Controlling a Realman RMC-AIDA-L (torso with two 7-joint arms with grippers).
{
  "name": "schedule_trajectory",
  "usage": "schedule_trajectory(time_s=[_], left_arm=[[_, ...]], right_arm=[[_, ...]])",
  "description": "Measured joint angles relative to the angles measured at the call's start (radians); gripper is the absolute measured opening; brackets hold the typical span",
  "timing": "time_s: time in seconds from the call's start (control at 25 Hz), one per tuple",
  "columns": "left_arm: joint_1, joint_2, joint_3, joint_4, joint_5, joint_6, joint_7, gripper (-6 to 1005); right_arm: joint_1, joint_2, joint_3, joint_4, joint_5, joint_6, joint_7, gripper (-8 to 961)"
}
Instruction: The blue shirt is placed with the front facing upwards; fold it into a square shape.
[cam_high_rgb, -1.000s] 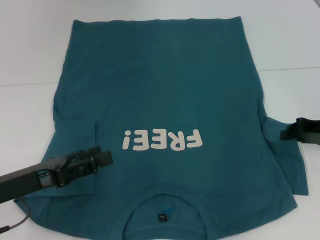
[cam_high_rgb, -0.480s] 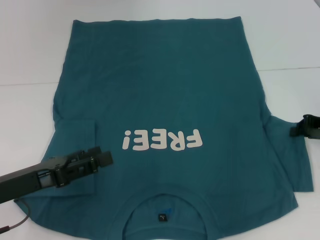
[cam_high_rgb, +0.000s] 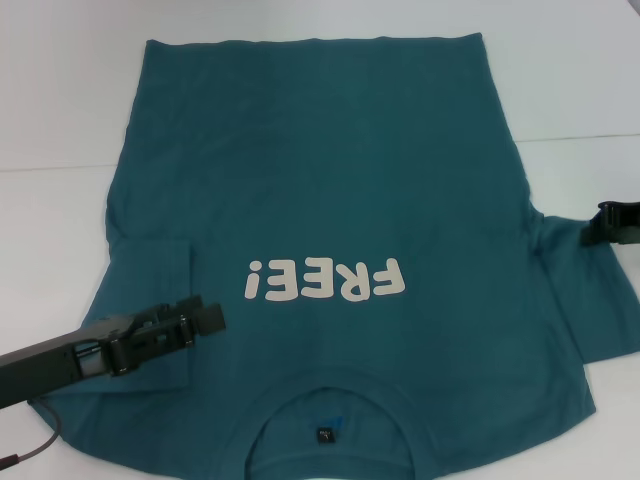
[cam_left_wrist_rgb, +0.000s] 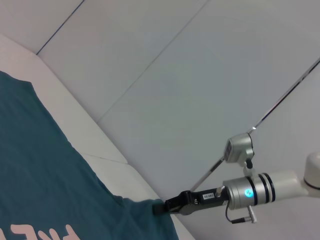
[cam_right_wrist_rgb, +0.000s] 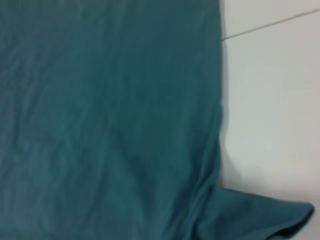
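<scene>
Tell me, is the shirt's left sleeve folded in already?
Yes, the blue shirt has its left sleeve folded over the body.

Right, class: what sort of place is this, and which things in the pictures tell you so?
Probably a robot test bench or lab, not a home. A blue shirt lies flat on a bare white table, with the left gripper over one sleeve and the right gripper at the other sleeve.

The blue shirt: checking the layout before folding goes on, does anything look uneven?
Yes. The blue shirt lies lopsided: its left sleeve is folded inward, while the right sleeve spreads outward beside the right end effector.
</scene>
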Motion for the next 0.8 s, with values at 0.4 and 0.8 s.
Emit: schedule_trajectory(time_s=[0.4, 0.8], left_arm=[[0.001, -0.001, 0.0, 0.0, -0.001, -0.002, -0.004, 750], [0.003, -0.001, 0.0, 0.002, -0.001, -0.003, -0.024, 751]], right_arm=[[0.029, -0.005, 0.007, -0.061, -0.105, -0.031, 0.045, 22], [0.08, -0.016, 0.002, -0.066, -0.186, -0.046, 0.056, 23]])
